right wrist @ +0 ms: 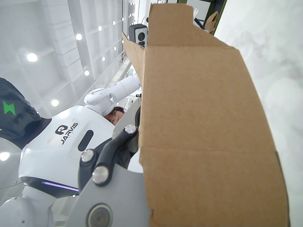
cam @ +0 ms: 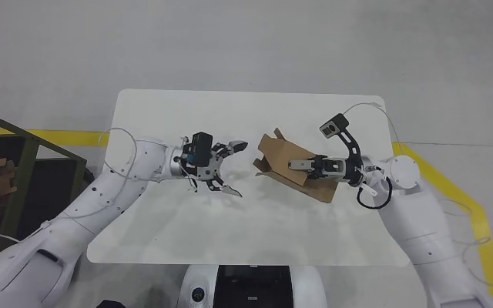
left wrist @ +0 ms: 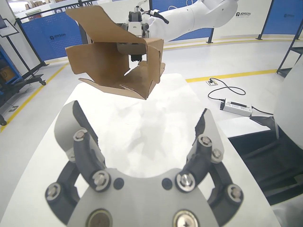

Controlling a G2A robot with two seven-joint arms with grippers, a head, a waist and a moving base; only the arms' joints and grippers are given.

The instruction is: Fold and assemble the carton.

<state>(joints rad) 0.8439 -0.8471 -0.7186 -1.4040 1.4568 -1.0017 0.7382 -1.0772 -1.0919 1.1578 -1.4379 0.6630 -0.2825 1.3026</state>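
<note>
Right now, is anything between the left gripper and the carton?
Nothing visible. Only bare table lies between the open fingers of the left gripper and the carton. The right gripper holds the carton from its far side, and the carton's open end faces the left gripper.

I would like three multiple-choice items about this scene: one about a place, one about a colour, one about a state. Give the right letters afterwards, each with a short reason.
1. Where is the carton?
A. on a shelf
B. in the right gripper
C. on the floor

2. Which colour is the carton?
A. white
B. blue
C. brown

3. What is the state of the left gripper?
A. open and empty
B. shut on the carton
C. shut on a cable

Answers:
1 B: the right gripper clamps one carton wall.
2 C: it is plain brown cardboard.
3 A: it is spread wide with nothing in it.
</note>
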